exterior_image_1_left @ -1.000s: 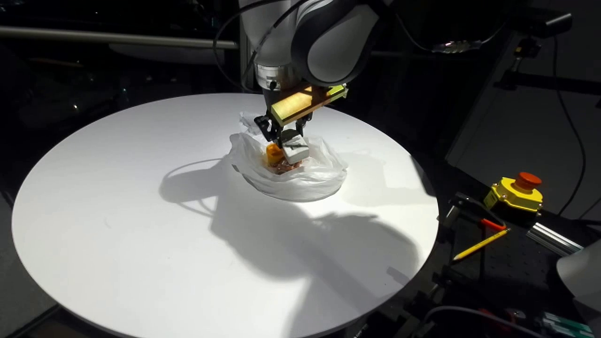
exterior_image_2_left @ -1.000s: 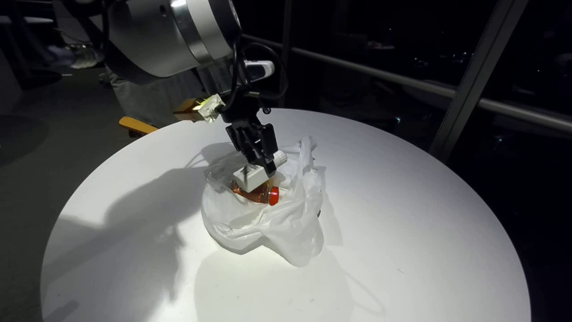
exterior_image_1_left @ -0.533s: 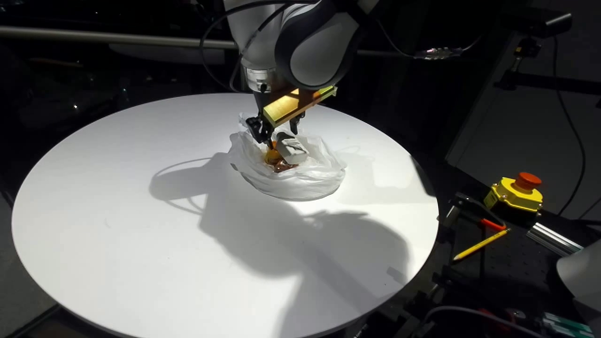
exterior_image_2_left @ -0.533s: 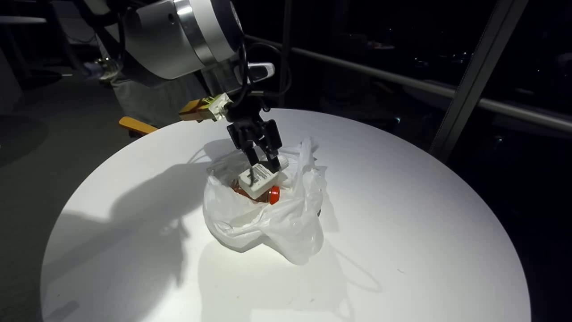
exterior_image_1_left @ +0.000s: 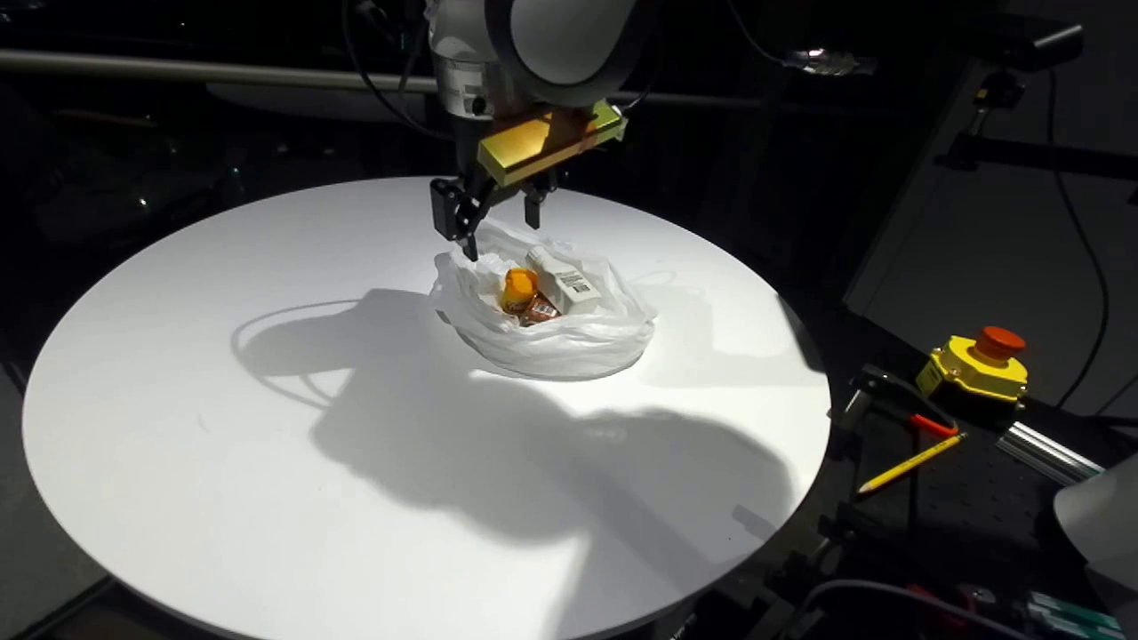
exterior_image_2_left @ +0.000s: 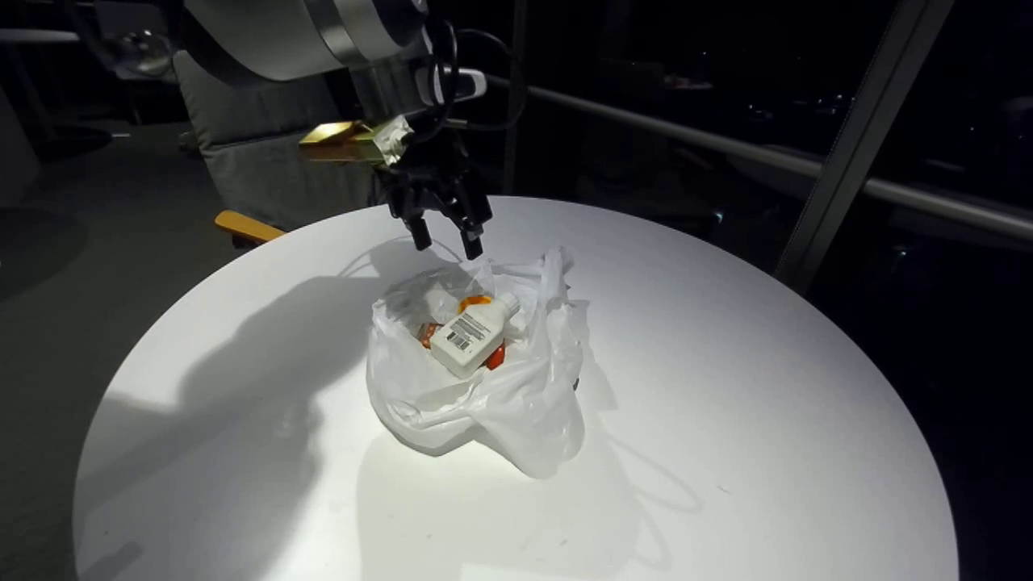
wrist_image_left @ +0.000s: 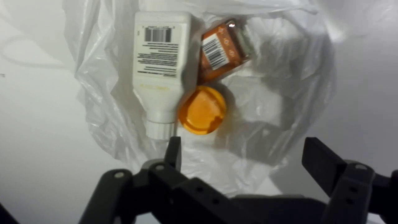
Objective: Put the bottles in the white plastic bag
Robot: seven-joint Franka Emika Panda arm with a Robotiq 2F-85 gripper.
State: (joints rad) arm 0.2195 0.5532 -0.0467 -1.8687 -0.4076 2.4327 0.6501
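Inside the white plastic bag [exterior_image_2_left: 524,428], the grey-white bottle [exterior_image_2_left: 472,335] lies over part of the reddish-brown bottle [wrist_image_left: 219,54], beside the orange bottle [wrist_image_left: 202,109]. The first two carry barcode labels [wrist_image_left: 158,51], their print too blurred to read. Above the bag's edge, the gripper [wrist_image_left: 242,147] hangs with its jaws wide apart.
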